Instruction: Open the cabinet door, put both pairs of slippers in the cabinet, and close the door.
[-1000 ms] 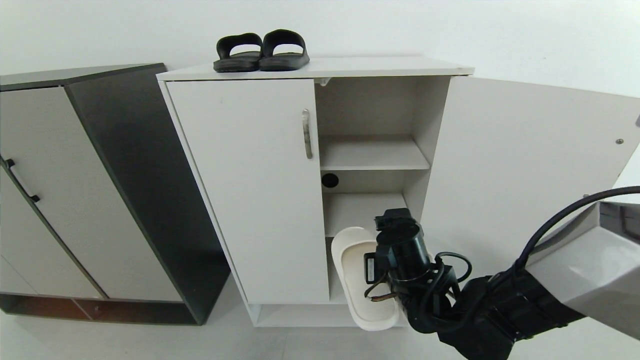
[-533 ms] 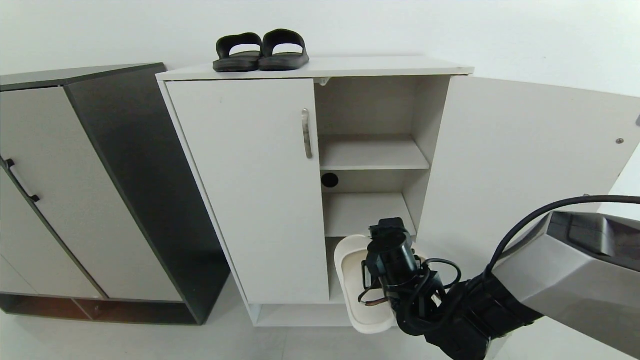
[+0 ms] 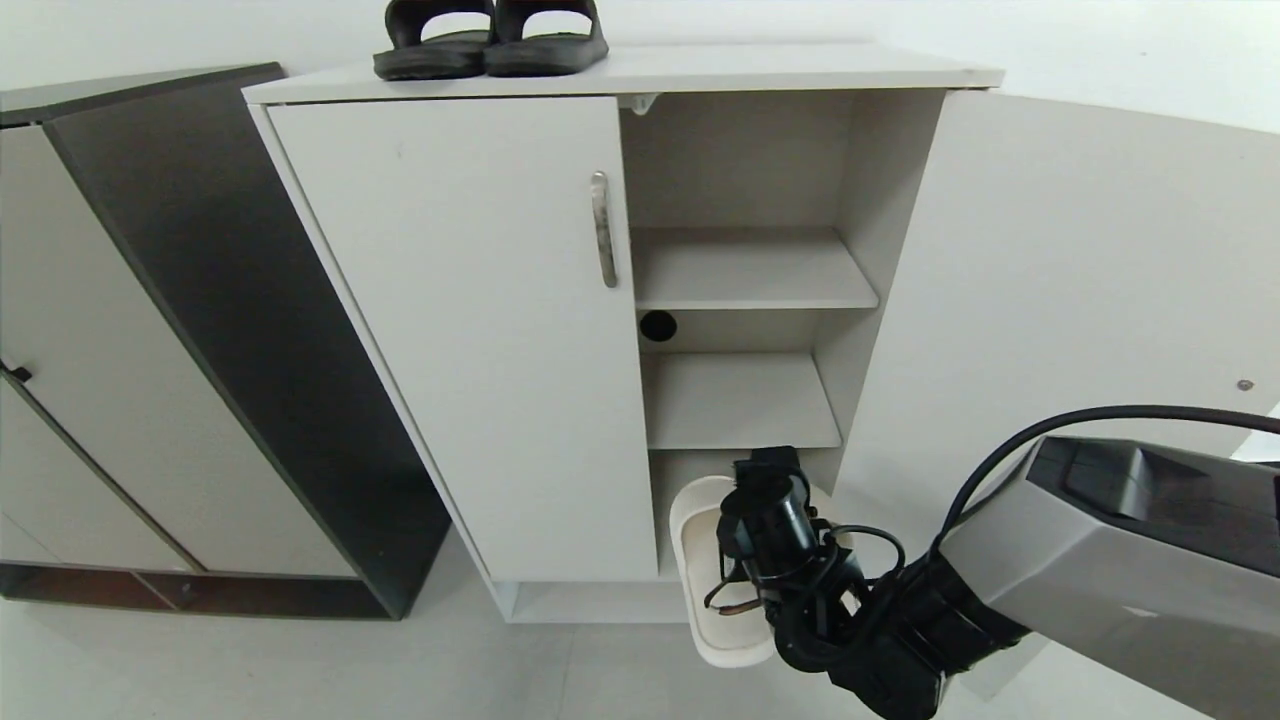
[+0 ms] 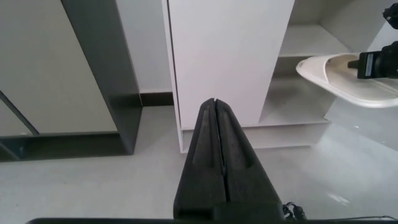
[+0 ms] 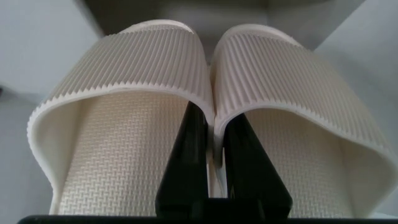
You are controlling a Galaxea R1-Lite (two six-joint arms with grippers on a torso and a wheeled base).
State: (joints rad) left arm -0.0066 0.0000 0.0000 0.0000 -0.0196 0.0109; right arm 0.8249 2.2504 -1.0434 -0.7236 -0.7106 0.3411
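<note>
Right hand (image 5: 213,134), pinching the white slippers (image 3: 700,560), is dropping toward the cabinet (image 3: 450,300) bottom compartment (image 3: 670,478) at twelve o'clock, seemingly ready to slide them in.

In the right wrist view, the right gripper (image 5: 214,124) has its fingertips (image 5: 194,130) tucked under the straps of the white slippers (image 5: 143,81), so can't see the tips, and the pair's back ends run off the frame. From the head view the arm and cabling cover most of that pair and the cabinet (image 3: 450,330) bottom compartment. The black slippers (image 3: 490,45) up top are chopped by the picture's edge. The open door (image 3: 1060,270) is cropped at the side too.
</note>
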